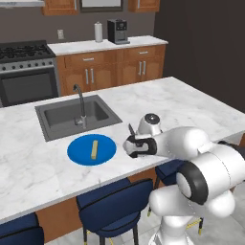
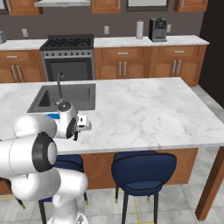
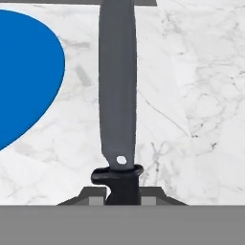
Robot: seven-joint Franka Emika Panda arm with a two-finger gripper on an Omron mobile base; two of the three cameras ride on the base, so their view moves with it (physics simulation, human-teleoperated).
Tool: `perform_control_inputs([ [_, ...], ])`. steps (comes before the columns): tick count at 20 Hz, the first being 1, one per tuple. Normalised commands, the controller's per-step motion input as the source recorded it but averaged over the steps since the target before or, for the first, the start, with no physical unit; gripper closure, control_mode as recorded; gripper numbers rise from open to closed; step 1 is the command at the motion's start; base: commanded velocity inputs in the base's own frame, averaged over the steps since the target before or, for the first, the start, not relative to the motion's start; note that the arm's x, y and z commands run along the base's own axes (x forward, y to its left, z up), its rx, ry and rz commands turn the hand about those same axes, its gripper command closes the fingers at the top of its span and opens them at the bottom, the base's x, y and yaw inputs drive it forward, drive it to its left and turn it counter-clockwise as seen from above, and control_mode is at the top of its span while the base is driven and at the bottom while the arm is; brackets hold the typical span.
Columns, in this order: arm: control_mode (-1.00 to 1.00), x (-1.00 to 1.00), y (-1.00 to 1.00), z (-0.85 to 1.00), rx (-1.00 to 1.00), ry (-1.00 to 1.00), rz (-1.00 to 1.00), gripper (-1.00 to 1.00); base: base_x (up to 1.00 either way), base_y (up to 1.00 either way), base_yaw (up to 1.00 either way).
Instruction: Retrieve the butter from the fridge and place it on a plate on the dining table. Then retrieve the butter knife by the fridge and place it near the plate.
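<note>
The butter, a pale stick, lies on the blue plate on the marble dining table. My gripper hovers just right of the plate and is shut on the butter knife, whose dark blade sticks up out of the fingers. In the hand view the butter knife runs from my gripper straight up over the dining table, with the plate at its left. From the right base view my gripper sits beside a sliver of the plate. The fridge is out of view.
An inset grey sink with a curved tap lies behind the plate. Blue stools stand under the table's near edge. A stove and a coffee machine line the back wall.
</note>
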Motion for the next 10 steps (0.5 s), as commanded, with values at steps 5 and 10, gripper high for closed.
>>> perform_control_inputs([
  [5,-1.00,0.32,0.00,-0.19,-0.05,0.01,0.00,1.00,0.00,0.00,0.00],
  [10,-1.00,0.49,0.00,-0.09,-0.01,0.11,0.00,1.00,0.00,0.00,0.00],
])
